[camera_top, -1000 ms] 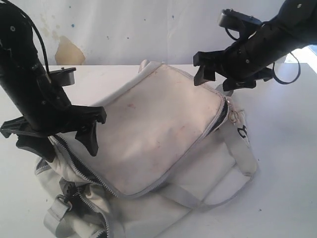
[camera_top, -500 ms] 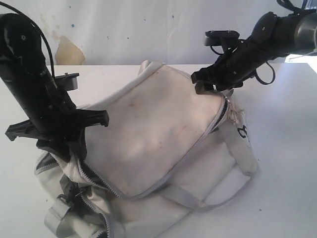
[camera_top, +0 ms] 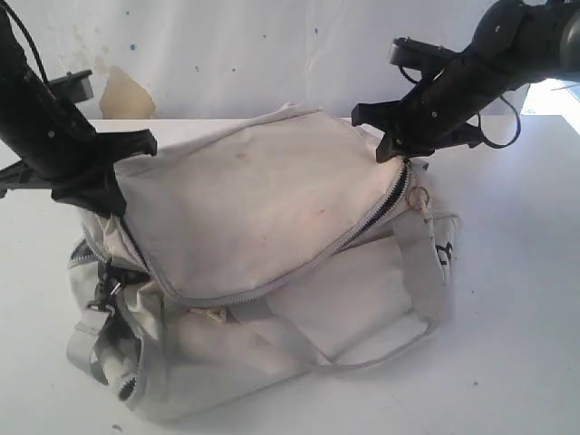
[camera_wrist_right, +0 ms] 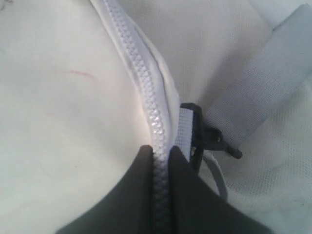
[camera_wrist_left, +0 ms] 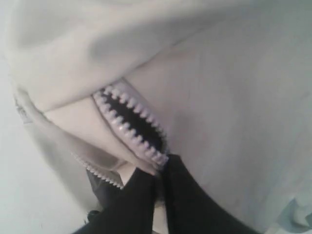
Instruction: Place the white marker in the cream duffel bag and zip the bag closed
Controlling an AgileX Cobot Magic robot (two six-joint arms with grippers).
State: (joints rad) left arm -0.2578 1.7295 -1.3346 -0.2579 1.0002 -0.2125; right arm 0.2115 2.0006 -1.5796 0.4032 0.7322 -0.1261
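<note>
On the white table (camera_top: 517, 344), nearest the lens, sat the cream duffel bag (camera_top: 272, 208), its zipper (camera_top: 361, 225) gaping at both ends. Left gripper (camera_wrist_left: 160, 176) was pinched on the flap's toothed edge, and right gripper (camera_wrist_right: 161, 157) likewise at the farther end, seemingly to tension the flap for zipping. White marker was not seen, perhaps inside.

cream duffel bag (camera_top: 263, 199) on a white surface (camera_top: 517, 299)
faint reddish stains (camera_top: 242, 156) fleck its fabric; grey webbing straps (camera_wrist_right: 253, 87), pale grey zipper (camera_wrist_right: 146, 97), dark logo (camera_top: 443, 256) at one end.
</note>
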